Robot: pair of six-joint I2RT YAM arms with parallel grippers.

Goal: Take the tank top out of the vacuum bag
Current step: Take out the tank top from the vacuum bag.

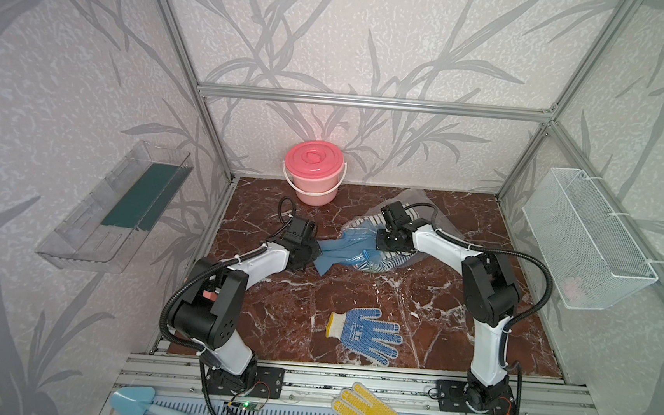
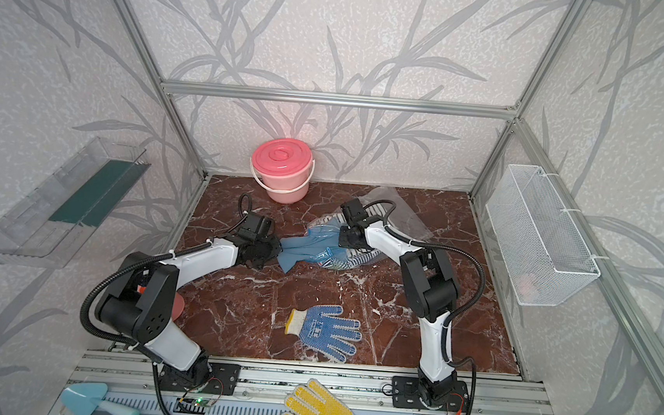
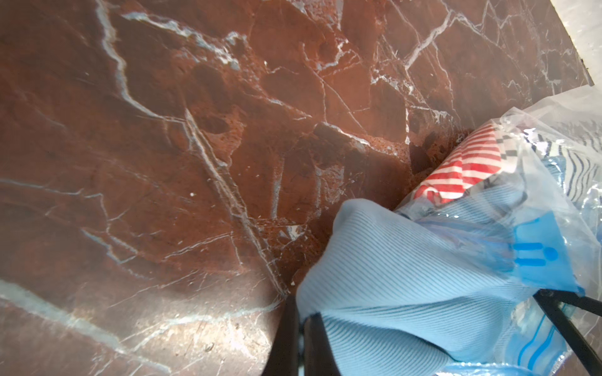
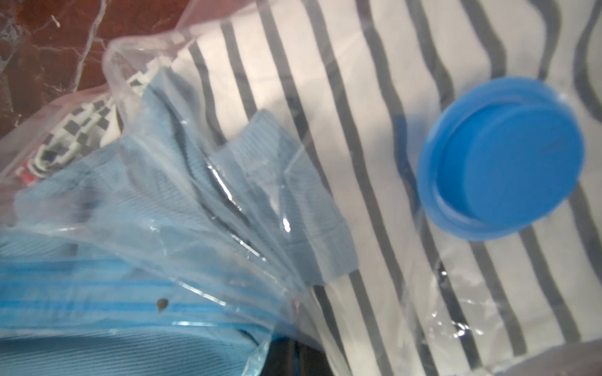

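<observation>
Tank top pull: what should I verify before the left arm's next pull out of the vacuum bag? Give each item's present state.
1. The left gripper is shut on the tank top: ok.
2. The right gripper is shut on the vacuum bag at its zip edge: ok.
3. The tank top is fully out of the bag: not ok, part is inside.
4. The striped garment is inside the bag: ok.
5. The tank top is free of the other clothes: cannot tell.

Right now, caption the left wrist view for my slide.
Left gripper shut on the light blue tank top, partly out of the clear vacuum bag, over a red marble tabletop.
</observation>
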